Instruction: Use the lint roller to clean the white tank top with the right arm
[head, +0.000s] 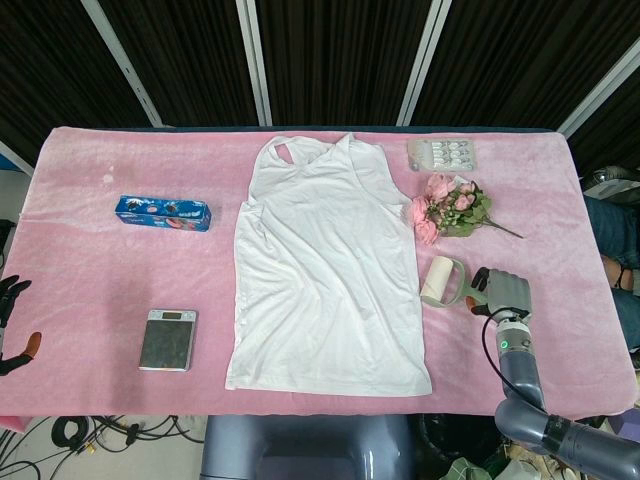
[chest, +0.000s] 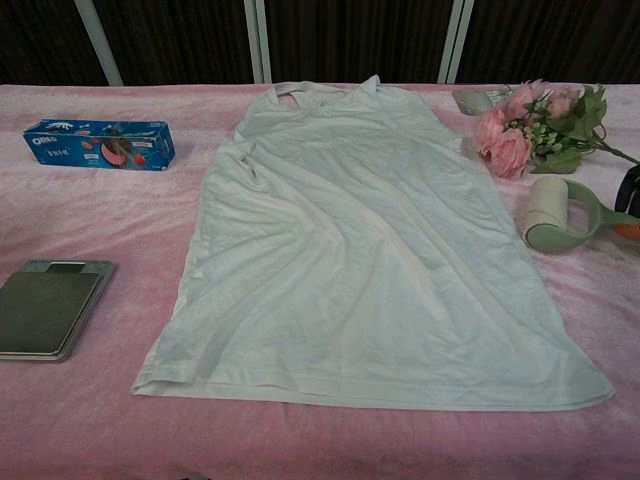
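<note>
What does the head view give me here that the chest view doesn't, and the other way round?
Only the head view shows the whole right hand at the lint roller handle, grip unclear, the left hand off the table's left edge, and the blister pack in full. Only the chest view adds close detail: the tank top's wrinkles and the Oreo lettering on the blue box. Both show the white tank top, lint roller, flowers, blue box and scale.

Table (head: 90, 330) covered by pink cloth (head: 80, 270). Blue Oreo box (head: 162, 212) lying flat, far left area. Digital scale (head: 168, 339) nearer the front edge, left side, well apart from the box. Blister pack (head: 442, 154) of pills at the back right. Pink flower bouquet (head: 452, 208) just in front of the pack, stems pointing right.
</note>
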